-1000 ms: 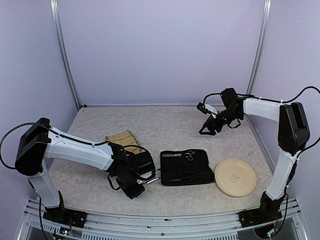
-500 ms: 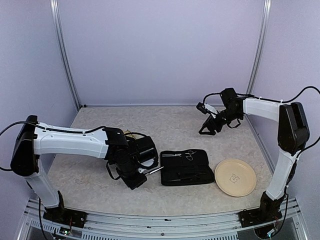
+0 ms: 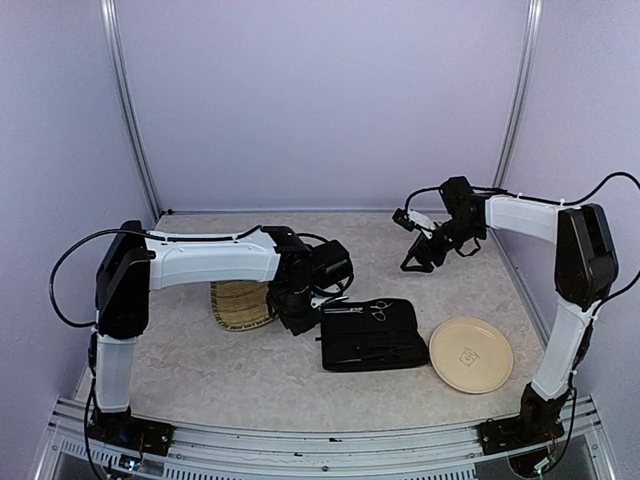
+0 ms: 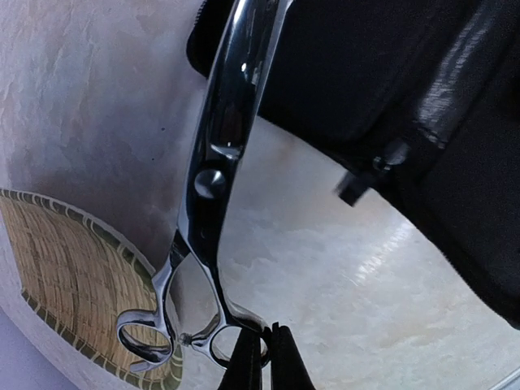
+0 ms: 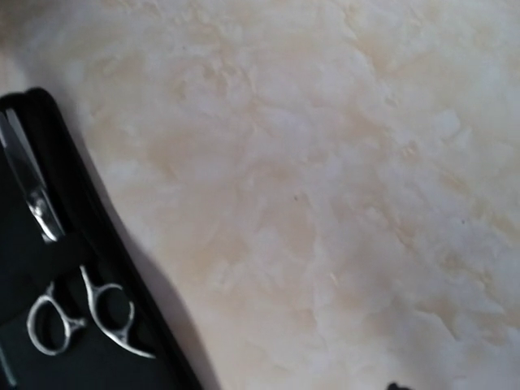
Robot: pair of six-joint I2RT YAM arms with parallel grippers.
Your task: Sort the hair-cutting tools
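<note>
L pincer (image 4: 262,357) is shut on a handle ring of one pr of scissors (image 4: 218,154). Rings hang over the edge of the woven tray (image 4: 57,260), blade end over the black case (image 3: 400,350) corner. My read: you've got it by the ring so the blades stay clear for a drop into the case.

2nd scissors (image 3: 378,309) lie in the case, looks tucked under a strap. Clips: black on black, can't pick them out.

R pincer (image 3: 412,264) hangs high, far right, jaws apart, nothing in them afaict. Prob parked out of L's way.

Round plate (image 3: 485,340) sits just right of the case.

Bench (image 3: 200,370): beige mottled top, matte. Room: lilac walls, alu posts, rail at near edge.
</note>
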